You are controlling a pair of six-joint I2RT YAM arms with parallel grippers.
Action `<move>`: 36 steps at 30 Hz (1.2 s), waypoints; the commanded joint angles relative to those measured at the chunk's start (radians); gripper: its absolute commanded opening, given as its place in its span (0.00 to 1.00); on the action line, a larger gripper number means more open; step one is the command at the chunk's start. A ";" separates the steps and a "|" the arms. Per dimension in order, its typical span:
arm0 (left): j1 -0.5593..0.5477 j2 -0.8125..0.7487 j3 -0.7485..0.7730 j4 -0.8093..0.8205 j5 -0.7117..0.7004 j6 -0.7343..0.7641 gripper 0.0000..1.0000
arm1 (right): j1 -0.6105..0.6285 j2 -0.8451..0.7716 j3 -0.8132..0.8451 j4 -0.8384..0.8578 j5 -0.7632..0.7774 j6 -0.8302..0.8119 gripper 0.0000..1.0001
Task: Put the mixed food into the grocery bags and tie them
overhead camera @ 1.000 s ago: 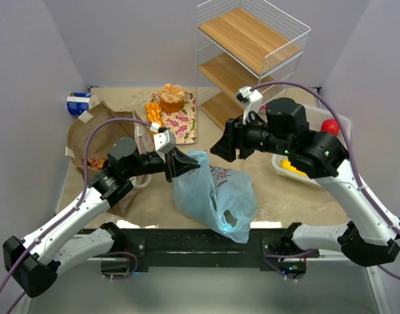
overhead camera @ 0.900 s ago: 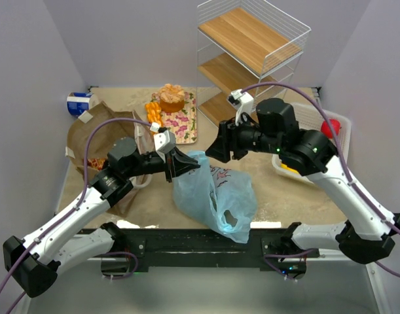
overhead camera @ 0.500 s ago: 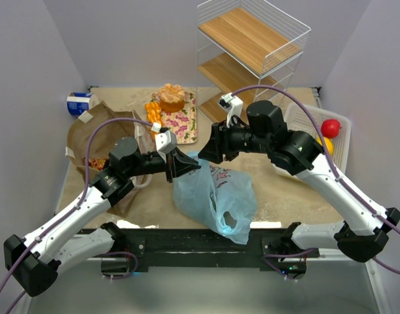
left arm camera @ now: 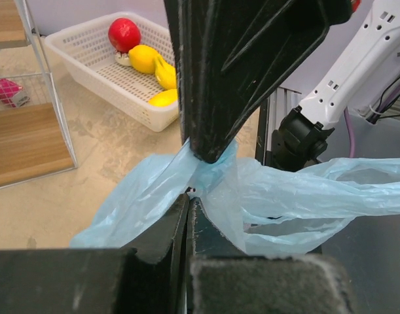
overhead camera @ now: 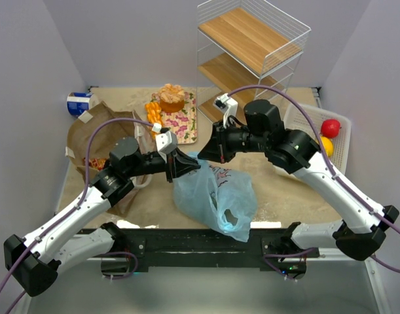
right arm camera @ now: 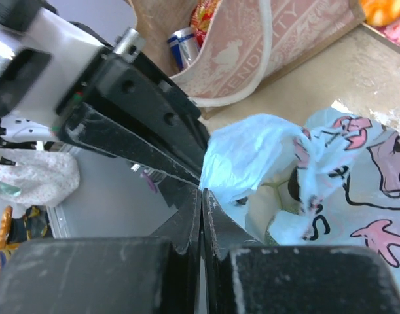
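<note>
What is inside the light-blue plastic bag (overhead camera: 213, 193) is not shown in any view; only a small dark shape is glimpsed through a fold in the right wrist view, and it cannot be named. The brown paper bag (overhead camera: 95, 134), at the centre left of the top view, is partly covered by the left arm (overhead camera: 75, 209). A blue-and-white object (overhead camera: 78, 103) in the upper left corner is too small to be identified. The blue bag is held up by the grippers in the middle of the top view. Its long axis runs from the upper left, where it is gathered into a bunched corner, to the lower right, where a handle opening is seen near the lower edge. This corner is pinched by the left gripper (overhead camera: 186, 165), whose fingers are pressed together on the plastic. The right gripper (overhead camera: 211, 153) is set against the same bunch from the upper right, its fingers also closed on the plastic, which is wrapped round their tips. In the paper bag a silver-and-blue drink can (right arm camera: 185, 44) and a red snack packet (right arm camera: 203, 16) are seen. In the white basket (left arm camera: 95, 72) a red fruit (left arm camera: 124, 34) and yellow fruits (left arm camera: 147, 60) are held.
</note>
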 commanded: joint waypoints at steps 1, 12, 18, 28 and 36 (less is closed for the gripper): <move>-0.008 -0.018 0.048 -0.069 -0.048 0.046 0.38 | -0.001 -0.010 0.125 0.015 -0.032 0.003 0.00; -0.006 -0.198 0.171 -0.279 -0.179 0.191 0.92 | -0.015 -0.019 0.176 0.026 0.005 0.039 0.00; -0.005 -0.157 0.148 -0.086 -0.194 0.140 0.97 | -0.016 -0.037 0.143 0.030 -0.005 0.050 0.00; -0.005 0.003 0.092 0.320 0.014 -0.055 0.99 | -0.016 -0.068 0.110 0.043 0.015 0.067 0.00; -0.008 0.090 0.021 0.561 0.125 -0.223 1.00 | -0.016 -0.071 0.100 0.059 0.038 0.069 0.00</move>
